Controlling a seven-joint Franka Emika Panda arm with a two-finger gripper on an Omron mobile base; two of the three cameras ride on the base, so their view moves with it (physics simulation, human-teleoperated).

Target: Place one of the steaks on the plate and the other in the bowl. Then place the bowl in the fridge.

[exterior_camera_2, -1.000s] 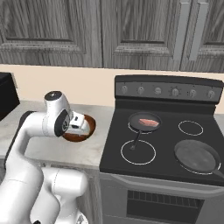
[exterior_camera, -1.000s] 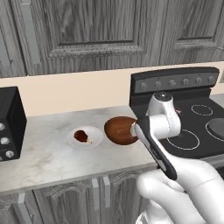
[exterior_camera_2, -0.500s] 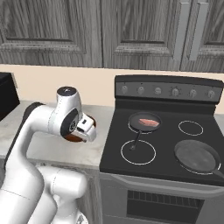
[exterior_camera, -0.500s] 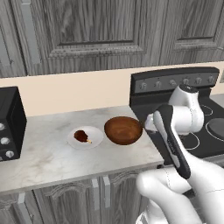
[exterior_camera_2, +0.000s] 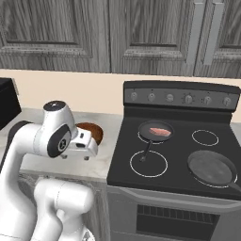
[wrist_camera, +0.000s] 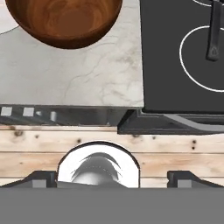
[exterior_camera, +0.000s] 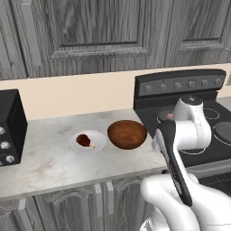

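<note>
a simulated kitchen mid-task: the dark brown chicken drumstick (exterior_camera: 84, 140) with its yellowish tip already lies on the small white plate (exterior_camera: 96, 147), and just beside it, toward 3 o'clock in the left base view, stands the glossy reddish-brown wooden bowl (exterior_camera: 127, 134), which looks empty. the pale pink steak (exterior_camera_2: 157, 131) lies in the small frying pan (exterior_camera_2: 155, 133) on the black stove (exterior_camera_2: 179, 186), its long axis running roughly 9 to 3 o'clock in the right base view, while the pan's handle points down toward 7 o'clock. the gripper (exterior_camera_2: 86, 145) hangs over the counter's front edge between bowl and stove, its jaws spread wide and holding nothing; in the right base view the pink steak sits well apart from it toward 2 o'clock, and this is the relation on which the coming reach appears to turn. in the hand view the bowl shows at 11 o'clock and the pan's handle tip (wrist_camera: 213, 40) at 1 o'clock, with marble counter (wrist_camera: 87, 83) between. a second, larger pan (exterior_camera_2: 211, 167) rests on the near right burner. the stove's knobs and the black microwave (exterior_camera: 10, 127) at the far left carry no brand or lettering that can be read, possibly because the rendering is too coarse.
</note>
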